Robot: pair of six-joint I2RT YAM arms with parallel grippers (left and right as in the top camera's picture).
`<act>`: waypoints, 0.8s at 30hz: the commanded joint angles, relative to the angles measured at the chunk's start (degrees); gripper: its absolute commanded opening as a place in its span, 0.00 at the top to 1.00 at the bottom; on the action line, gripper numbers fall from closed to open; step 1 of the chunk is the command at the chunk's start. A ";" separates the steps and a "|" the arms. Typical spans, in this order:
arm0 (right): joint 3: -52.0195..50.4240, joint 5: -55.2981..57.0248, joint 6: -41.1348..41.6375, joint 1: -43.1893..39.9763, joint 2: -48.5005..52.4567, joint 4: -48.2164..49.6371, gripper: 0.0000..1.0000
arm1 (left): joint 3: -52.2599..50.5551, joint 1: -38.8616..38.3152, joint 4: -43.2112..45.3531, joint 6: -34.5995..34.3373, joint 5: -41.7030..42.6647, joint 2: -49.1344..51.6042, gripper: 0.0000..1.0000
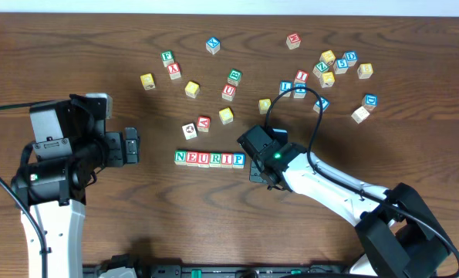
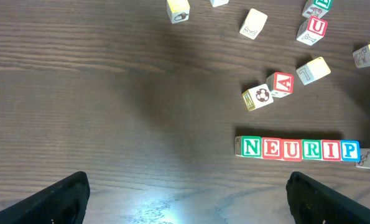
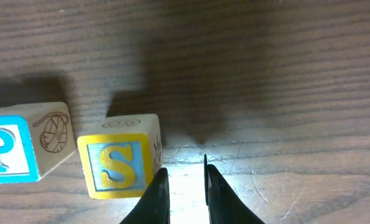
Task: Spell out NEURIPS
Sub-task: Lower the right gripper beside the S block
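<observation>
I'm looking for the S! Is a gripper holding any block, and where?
No. The right gripper is shut beside the S cube, the left gripper open; both empty.

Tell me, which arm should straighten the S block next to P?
Right. The right tool, shut, sits beside the S block, which lies crooked by the P block. The left tool is open, beyond the N.

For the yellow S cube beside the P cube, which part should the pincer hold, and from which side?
Probably from above, holding the S cube by the two flat faces parallel to the row. Toward the P cube there is only a narrow gap, too tight for a finger. The right pincer, shut beside it, must open first.
</observation>
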 commanded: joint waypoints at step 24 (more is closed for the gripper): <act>-0.28 2.21 -0.59 0.31 -0.46 3.91 0.84 | 0.83 0.17 -0.02 0.94 -0.20 -0.04 0.01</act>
